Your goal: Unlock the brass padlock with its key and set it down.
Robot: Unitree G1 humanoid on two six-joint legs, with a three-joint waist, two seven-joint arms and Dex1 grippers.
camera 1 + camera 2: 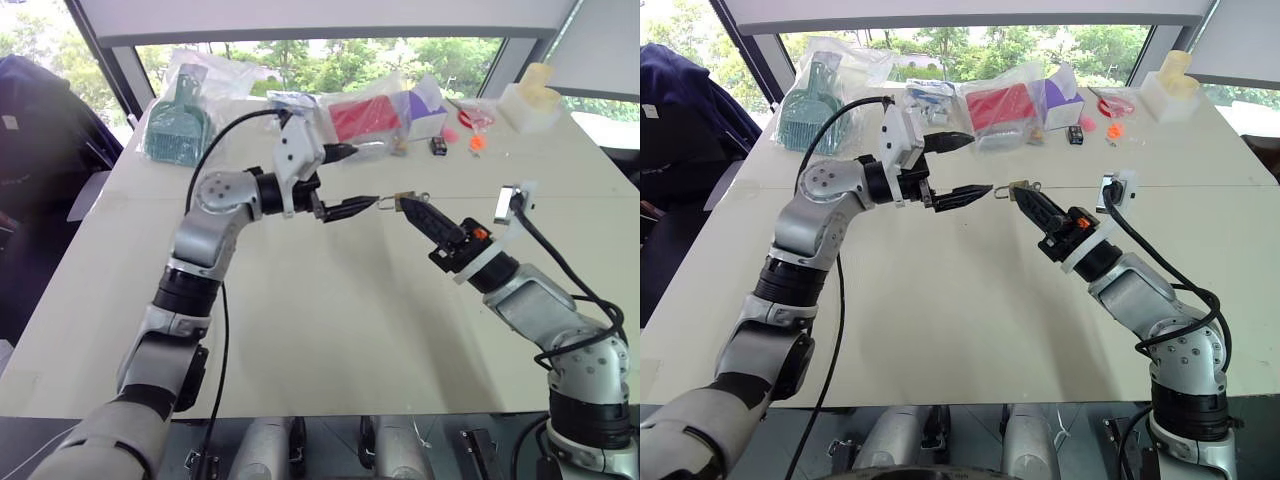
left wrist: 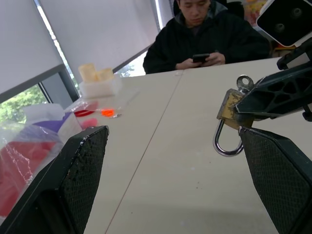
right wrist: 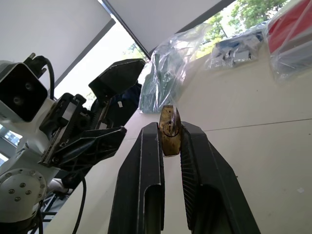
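While the left claw (image 1: pixel 350 180) gapes empty, the right claw (image 3: pixel 170 141) pinches one brass padlock (image 3: pixel 170 130).

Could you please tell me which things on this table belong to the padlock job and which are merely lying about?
Part of the job:
- brass padlock, clamped in the right gripper
- left gripper, open beside it

Lying about:
- green brush in a bag
- red packet
- small black box
- white block

A pale table (image 1: pixel 330 330) bears bagged items (image 1: pixel 370 115), a green scoop (image 1: pixel 178 125) and a white block (image 1: pixel 530 100) at its far edge.
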